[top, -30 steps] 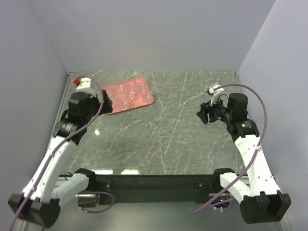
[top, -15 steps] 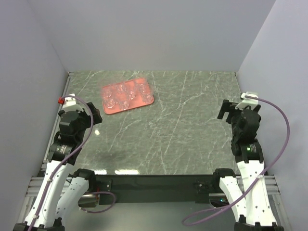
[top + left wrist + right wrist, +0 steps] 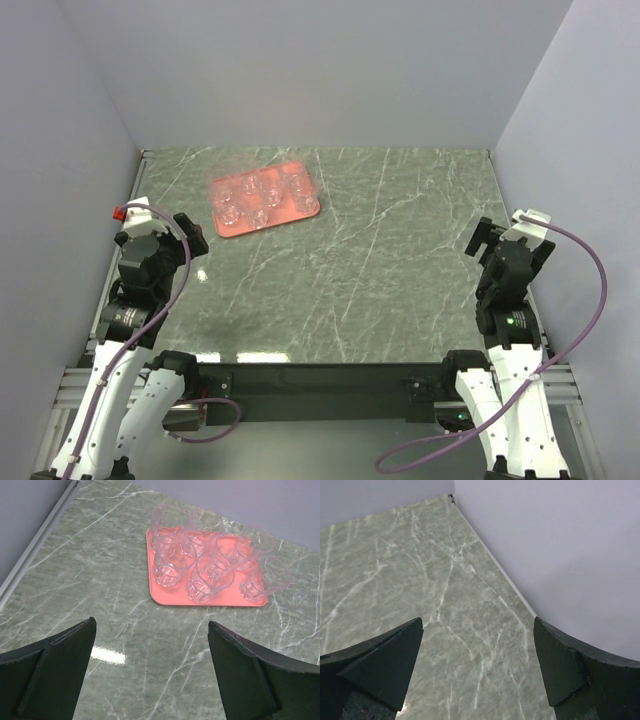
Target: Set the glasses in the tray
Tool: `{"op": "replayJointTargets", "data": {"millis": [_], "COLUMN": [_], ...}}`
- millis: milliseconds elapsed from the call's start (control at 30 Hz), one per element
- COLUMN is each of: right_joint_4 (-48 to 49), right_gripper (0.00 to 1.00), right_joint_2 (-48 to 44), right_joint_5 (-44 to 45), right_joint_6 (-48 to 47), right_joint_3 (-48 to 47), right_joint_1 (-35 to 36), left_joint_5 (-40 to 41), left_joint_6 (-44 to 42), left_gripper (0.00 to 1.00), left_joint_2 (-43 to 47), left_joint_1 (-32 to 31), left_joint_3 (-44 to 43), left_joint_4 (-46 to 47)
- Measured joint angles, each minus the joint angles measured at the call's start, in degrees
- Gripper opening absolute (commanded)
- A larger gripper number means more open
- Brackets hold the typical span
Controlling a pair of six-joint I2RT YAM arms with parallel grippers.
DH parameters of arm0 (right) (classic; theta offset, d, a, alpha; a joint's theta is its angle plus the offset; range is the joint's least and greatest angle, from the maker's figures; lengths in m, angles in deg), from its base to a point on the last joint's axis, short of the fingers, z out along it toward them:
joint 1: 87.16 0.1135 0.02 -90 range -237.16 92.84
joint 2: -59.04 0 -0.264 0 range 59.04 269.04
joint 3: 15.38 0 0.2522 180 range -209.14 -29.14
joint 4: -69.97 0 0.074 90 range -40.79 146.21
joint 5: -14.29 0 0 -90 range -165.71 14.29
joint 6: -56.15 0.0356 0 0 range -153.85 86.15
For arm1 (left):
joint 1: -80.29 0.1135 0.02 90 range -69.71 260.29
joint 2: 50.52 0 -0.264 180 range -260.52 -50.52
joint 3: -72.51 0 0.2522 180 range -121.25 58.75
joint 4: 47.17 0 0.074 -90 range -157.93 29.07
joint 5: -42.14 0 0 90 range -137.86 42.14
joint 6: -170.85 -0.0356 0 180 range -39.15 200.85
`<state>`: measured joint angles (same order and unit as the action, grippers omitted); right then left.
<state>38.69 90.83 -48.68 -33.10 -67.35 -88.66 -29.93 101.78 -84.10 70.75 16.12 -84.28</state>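
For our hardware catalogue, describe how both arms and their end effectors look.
The left arm and right arm have white links, black joints and a purple cable each. The left end effector and right end effector have two dark wedge-shaped fingers. A red tab marks the left wrist.

The salmon-red tray (image 3: 311, 210) is lying slightly askew at the far left of the marbled green desk (image 3: 380, 270). Seven clear glasses (image 3: 262, 194) are sitting inside it. The left claw (image 3: 191, 235) is hanging near the desk's left edge, nearer than the tray and apart from it. The right claw (image 3: 484, 238) is hanging by the right edge, well apart from the tray.
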Motion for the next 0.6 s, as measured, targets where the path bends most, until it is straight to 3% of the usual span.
{"op": "replayJointTargets", "data": {"millis": [600], "right_joint_4": [2.10], "right_gripper": [0.96], "right_joint_2": [0.00], "right_joint_5": [0.79], "right_joint_6": [0.74], "right_joint_3": [2.36], "right_joint_1": [0.00], "left_joint_5": [0.83], "left_joint_6": [0.85], "left_gripper": [0.99], "left_joint_2": [0.52], "left_joint_1": [0.04], "left_joint_3": [0.24], "left_joint_4": [-0.02]}}
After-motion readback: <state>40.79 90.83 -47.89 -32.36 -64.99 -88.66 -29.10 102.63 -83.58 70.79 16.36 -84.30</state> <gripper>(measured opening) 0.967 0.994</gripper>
